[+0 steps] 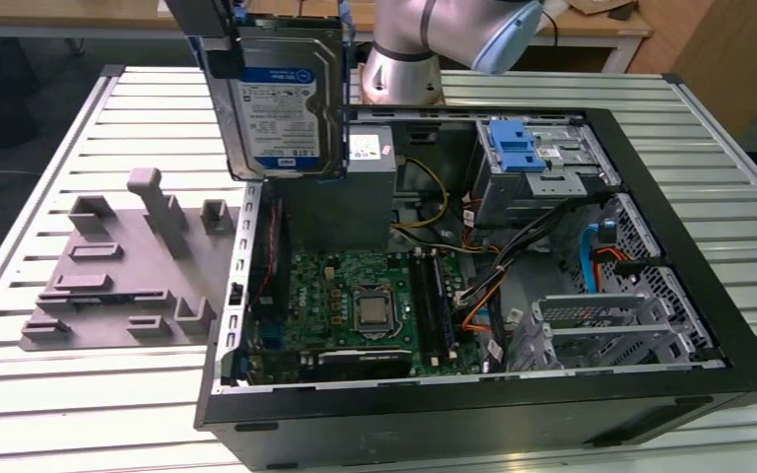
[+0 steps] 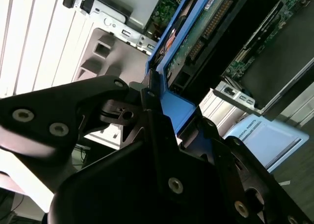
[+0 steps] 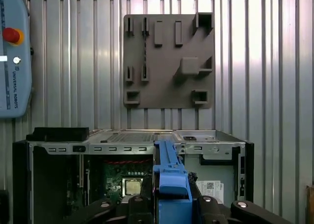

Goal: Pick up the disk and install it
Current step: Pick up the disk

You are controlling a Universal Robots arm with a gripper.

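The black two-fingered claw (image 2: pixel 162 118) is closed tight on the blue plastic carrier frame of the flat silver-metal hard disk (image 1: pixel 287 99) with the white-and-blue label, its fingers pinching the frame's end from both sides. The disk hangs on edge straight below the claw, touching nothing else. Under the claw's load is one side wall of the open black tower computer case (image 1: pixel 484 419), which lies on the pale slatted metal table (image 1: pixel 90 414). The green motherboard (image 1: pixel 366 305) lies lower, just inside that wall. The grey moulded fixture board (image 1: pixel 115 276) sits below and off to the claw's other side, outside the case. The grey metal drive cage (image 1: pixel 570 172) with the blue latch is well apart from the claw, across the case.

By my reading the pick-up is done and the carry to the case is in hand. Installing calls for bringing the disk over a bay and lining its frame up squarely before it goes in
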